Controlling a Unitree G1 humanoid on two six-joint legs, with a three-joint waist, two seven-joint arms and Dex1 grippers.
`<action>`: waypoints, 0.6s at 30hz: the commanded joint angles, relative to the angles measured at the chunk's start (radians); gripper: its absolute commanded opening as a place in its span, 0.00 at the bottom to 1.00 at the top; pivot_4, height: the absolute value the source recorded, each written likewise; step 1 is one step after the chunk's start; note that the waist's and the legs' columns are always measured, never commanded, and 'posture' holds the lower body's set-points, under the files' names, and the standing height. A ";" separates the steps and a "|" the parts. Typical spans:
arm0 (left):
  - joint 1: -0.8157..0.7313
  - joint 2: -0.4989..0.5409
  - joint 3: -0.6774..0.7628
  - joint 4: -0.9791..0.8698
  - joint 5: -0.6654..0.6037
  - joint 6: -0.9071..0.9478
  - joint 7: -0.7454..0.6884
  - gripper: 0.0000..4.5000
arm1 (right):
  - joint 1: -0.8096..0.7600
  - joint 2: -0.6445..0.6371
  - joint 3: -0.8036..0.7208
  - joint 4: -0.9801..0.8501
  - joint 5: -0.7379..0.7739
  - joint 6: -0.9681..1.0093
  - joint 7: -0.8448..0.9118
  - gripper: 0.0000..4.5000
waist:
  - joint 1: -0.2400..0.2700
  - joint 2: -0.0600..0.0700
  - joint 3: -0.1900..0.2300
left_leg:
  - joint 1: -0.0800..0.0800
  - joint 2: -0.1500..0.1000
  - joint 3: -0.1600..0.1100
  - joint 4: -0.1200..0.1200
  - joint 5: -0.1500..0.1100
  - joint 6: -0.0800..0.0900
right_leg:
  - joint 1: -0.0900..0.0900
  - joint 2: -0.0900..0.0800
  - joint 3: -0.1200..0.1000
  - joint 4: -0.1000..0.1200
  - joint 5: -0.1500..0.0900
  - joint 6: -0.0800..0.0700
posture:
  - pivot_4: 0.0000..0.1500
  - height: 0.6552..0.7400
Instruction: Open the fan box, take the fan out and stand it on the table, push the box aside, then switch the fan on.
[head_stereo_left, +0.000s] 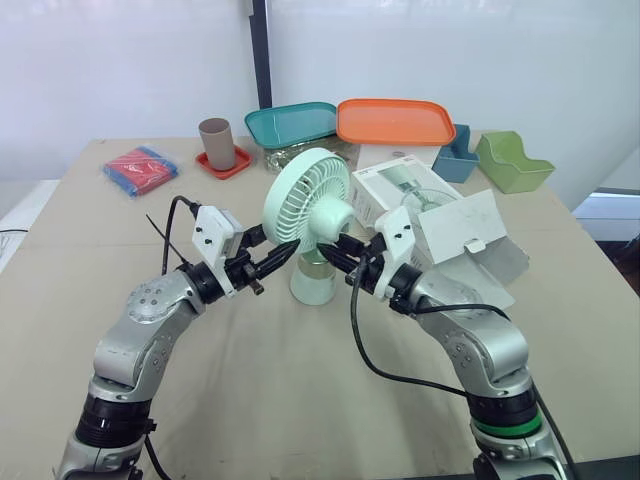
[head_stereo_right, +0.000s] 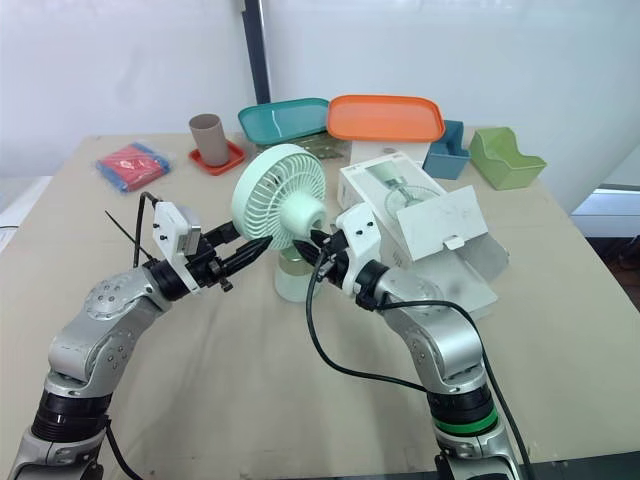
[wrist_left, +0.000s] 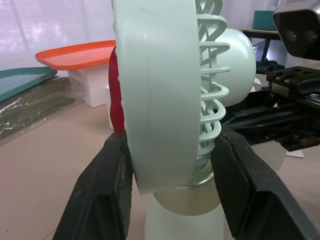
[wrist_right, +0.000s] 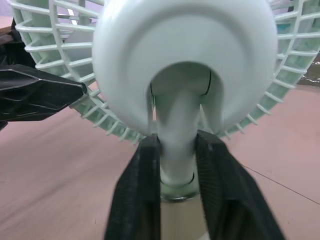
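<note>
A mint-green fan (head_stereo_left: 306, 196) stands upright at the table's middle on its round base (head_stereo_left: 313, 284). Its front faces the far left. My left gripper (head_stereo_left: 286, 254) reaches in from the left, and its fingers (wrist_left: 114, 175) clamp the lower rim of the fan head front and back. From the right, my right gripper (head_stereo_left: 336, 249) is shut on the fan's neck (wrist_right: 176, 135) just under the motor housing. The white fan box (head_stereo_left: 400, 188) lies open behind my right arm, its flap (head_stereo_left: 463, 226) raised.
Along the far edge stand a brown cup (head_stereo_left: 217, 142) on a red coaster, a teal tray (head_stereo_left: 291, 122), an orange tray (head_stereo_left: 395, 120), a blue bin (head_stereo_left: 456, 156) and a green bin (head_stereo_left: 512, 162). A red and blue packet (head_stereo_left: 140, 170) lies far left.
</note>
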 joint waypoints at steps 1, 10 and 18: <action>0.007 0.002 -0.015 -0.022 -0.001 0.004 -0.005 0.43 | -0.017 0.003 0.000 -0.018 0.010 -0.007 0.010 0.15 | 0.000 0.000 0.000 | 0.000 0.000 0.000 0.000 0.000 0.000 | 0.000 0.000 0.000 0.000 0.000 0.000 | 1.00 1.00; 0.008 -0.015 -0.031 -0.032 0.001 0.003 0.007 0.43 | -0.027 0.013 0.016 -0.010 0.008 -0.005 0.012 0.15 | 0.000 0.000 0.000 | 0.000 0.000 0.000 0.000 0.000 0.000 | 0.000 0.000 0.000 0.000 0.000 0.000 | 1.00 1.00; 0.012 -0.024 -0.034 -0.038 0.003 0.005 0.009 0.43 | -0.038 0.017 0.015 0.006 0.002 -0.009 0.009 0.09 | 0.000 0.000 0.000 | 0.000 0.000 0.000 0.000 0.000 0.000 | 0.000 0.000 0.000 0.000 0.000 0.000 | 1.00 1.00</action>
